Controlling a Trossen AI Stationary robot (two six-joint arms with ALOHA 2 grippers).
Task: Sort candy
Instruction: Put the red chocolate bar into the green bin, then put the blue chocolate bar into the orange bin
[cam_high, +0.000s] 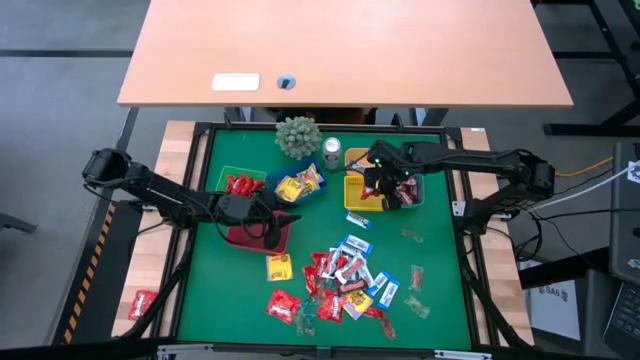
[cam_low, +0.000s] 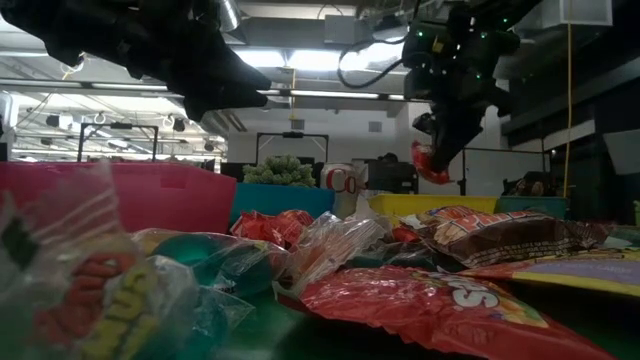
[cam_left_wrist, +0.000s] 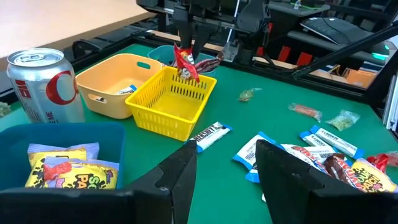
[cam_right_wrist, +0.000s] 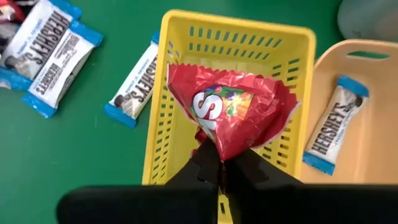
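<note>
My right gripper (cam_high: 383, 190) is shut on a red candy packet (cam_right_wrist: 233, 112) and holds it above the yellow mesh basket (cam_right_wrist: 161, 143). The packet also shows in the low view (cam_low: 430, 160) and in the left wrist view (cam_left_wrist: 185, 62). My left gripper (cam_left_wrist: 225, 174) is open and empty, over the red bin (cam_high: 250, 238) at the table's left. A pile of loose candy (cam_high: 345, 280) in red, yellow and blue-and-white wrappers lies flat on the green mat near the front. My right gripper pinches one narrow, gathered end of the red packet (cam_right_wrist: 217, 148) between its two fingertips. The fingers point down from above. The packet hangs below the fingers, lifted clear over the yellow basket, and its free end fans out wide.
A pale yellow bin (cam_left_wrist: 115, 87) holding a blue-and-white candy stands beside the basket. A blue bin (cam_left_wrist: 37, 137) holds yellow candy, and a green bin (cam_high: 232, 178) holds red candy. A silver can (cam_left_wrist: 43, 84) and a small plant (cam_high: 297, 135) stand at the far edge.
</note>
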